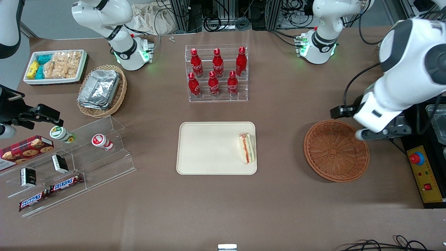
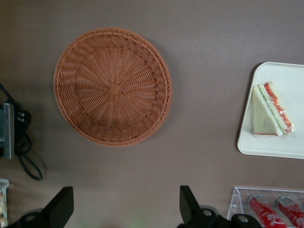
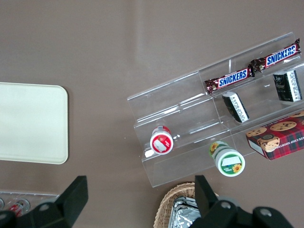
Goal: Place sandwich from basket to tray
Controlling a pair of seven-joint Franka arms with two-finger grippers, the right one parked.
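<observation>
- Sandwich (image 1: 247, 147) lies on the tray (image 1: 209, 148), at the tray's end toward the working arm, close to the rim; its striped orange-red and green filling edge faces up (clear wrapping shows around it in the wrist view (image 2: 270, 110)).
- Tray sits flat on the brown table (image 1: 278, 202), nearer the front camera than the clear rack of red bottles (image 1: 216, 73).
- Basket (image 1: 336, 150) stands beside the tray, toward the working arm's end of the table, apart from the tray with bare table between them; nothing lies in it (image 2: 112, 86).
- Left gripper (image 1: 378, 134) hangs above the table at the basket's rim, on the side away from the front camera, touching neither basket nor sandwich.
- Its two dark fingers (image 2: 61, 206) are spread wide with nothing between them.
- Relative to the tray, the stepped clear shelf (image 1: 75, 164) with snack bars and small cups lies toward the parked arm's end.
</observation>
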